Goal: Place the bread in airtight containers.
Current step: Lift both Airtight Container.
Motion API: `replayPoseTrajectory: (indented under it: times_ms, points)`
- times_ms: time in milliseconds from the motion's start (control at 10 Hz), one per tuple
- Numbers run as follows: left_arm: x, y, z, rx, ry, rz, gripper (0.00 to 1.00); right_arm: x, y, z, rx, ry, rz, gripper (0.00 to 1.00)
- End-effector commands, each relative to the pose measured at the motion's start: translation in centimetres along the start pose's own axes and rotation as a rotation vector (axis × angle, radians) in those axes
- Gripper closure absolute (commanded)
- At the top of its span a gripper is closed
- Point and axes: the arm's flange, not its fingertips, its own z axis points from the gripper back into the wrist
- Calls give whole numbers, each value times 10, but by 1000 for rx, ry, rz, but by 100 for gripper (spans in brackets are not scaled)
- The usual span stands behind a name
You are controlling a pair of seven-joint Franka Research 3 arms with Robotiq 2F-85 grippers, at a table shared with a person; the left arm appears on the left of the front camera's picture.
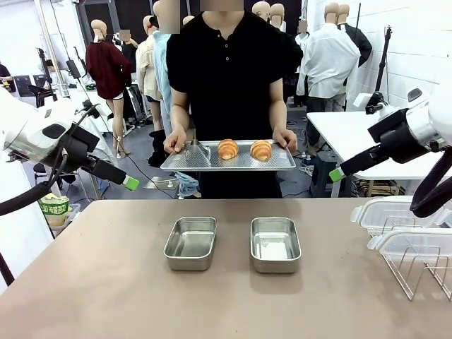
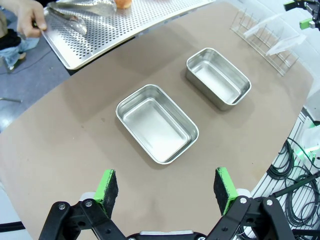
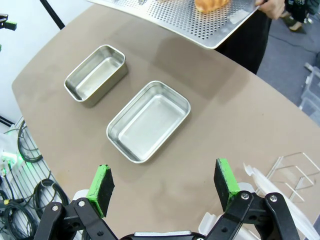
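Note:
Two golden-brown croissants, one on the left (image 1: 227,148) and one on the right (image 1: 260,149), lie on a perforated metal tray (image 1: 282,162) that a person holds with both hands above the table's far edge. Two open steel containers, left (image 1: 191,242) and right (image 1: 275,244), stand side by side on the table, both empty. My left gripper (image 2: 166,187) hangs open above the near table, with the left container (image 2: 157,123) ahead of it. My right gripper (image 3: 164,184) is open too, to the right of the containers. A croissant's edge (image 3: 212,4) shows at the top of the right wrist view.
Metal tongs (image 1: 195,152) lie on the tray's left end. Clear plastic lids (image 1: 395,212) rest in a wire rack (image 1: 417,265) at the table's right edge. A green-printed cup (image 1: 55,210) stands off the left side. Cables lie on the floor beside the table.

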Motion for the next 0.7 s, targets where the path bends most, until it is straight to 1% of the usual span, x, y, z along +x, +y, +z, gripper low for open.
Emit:
replayPoseTrajectory:
  times_ms: [0, 600]
  points:
    - [-1, 2, -1, -12, 0, 3, 0, -1, -1, -2, 20, -2, -2, 0]
    - [-1, 2, -1, -12, 0, 3, 0, -1, -1, -2, 20, -2, -2, 0]
